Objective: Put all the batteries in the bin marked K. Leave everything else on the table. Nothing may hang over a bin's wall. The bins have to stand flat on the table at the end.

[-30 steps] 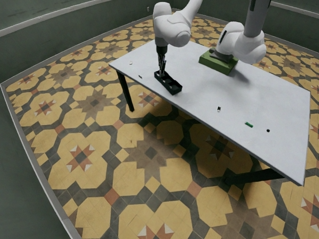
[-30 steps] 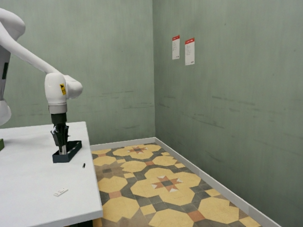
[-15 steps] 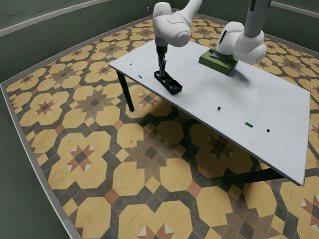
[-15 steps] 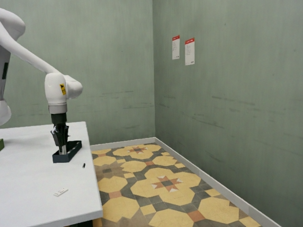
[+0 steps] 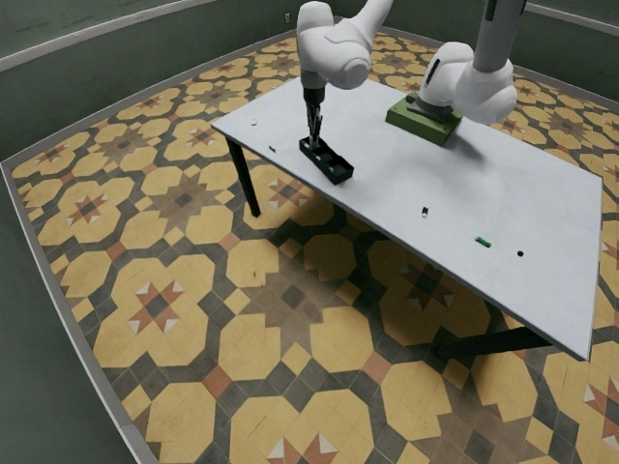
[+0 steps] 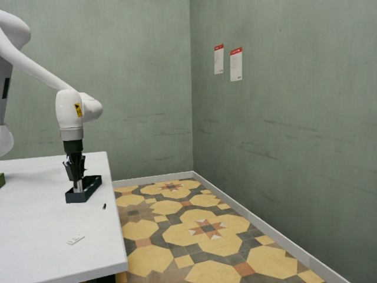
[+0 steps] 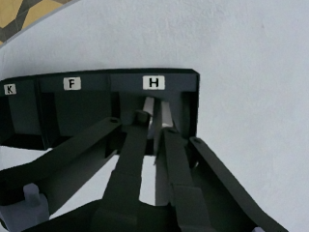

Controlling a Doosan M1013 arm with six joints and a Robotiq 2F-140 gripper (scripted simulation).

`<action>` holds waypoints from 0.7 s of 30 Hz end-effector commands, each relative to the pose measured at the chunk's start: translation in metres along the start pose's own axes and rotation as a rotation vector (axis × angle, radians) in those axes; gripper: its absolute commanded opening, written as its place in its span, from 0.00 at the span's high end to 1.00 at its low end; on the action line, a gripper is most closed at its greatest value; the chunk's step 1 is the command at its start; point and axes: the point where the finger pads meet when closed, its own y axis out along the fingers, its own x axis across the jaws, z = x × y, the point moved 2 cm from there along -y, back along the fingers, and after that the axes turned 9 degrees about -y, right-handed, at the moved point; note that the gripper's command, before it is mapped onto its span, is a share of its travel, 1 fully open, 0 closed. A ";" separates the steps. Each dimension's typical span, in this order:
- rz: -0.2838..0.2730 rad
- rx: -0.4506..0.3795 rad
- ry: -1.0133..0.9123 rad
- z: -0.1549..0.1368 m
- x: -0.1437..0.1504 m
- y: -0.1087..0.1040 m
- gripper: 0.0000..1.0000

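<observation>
The bin marked K (image 5: 343, 170) (image 6: 98, 180) (image 7: 23, 115) is the end compartment of a dark three-part bin block (image 5: 327, 172) (image 6: 76, 197) (image 7: 97, 72), at the other end from the gripper (image 5: 313, 145) (image 6: 78, 186) (image 7: 154, 111). Its visible part in the wrist view shows bare walls and floor; the rest is cut off by the frame. The middle compartment, F (image 7: 77, 111), lies between K and the end compartment H (image 7: 181, 103). The fingers point down into H, close together with only a narrow gap between their pale tips; whether something thin is caught there I cannot tell. The bin block sits flat on the white table (image 5: 399, 174) (image 6: 36, 222) (image 7: 251, 97), near its long edge.

Which things are batteries is hard to say at this size. A small dark cylinder (image 5: 272, 148) (image 6: 104, 206) lies on the table near the H end, outside the block and well apart from the fingers. Beyond it is a flat white piece with dark marks (image 5: 253, 121) (image 6: 75, 239). Past the K end, well apart, lie a small black-and-white object (image 5: 424, 212), an oblong green piece (image 5: 483, 242) and a round black piece (image 5: 519, 253). The arm stands on a green base (image 5: 417, 127).

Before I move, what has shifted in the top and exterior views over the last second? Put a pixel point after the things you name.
Nothing visibly changed: the hand (image 5: 313, 145) (image 6: 78, 186) (image 7: 154, 111) is still down at the bin marked H (image 7: 181, 81), and the green item (image 5: 483, 242) stayed put.
</observation>
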 end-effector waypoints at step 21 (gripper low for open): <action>0.000 0.001 0.000 0.000 0.000 -0.038 0.85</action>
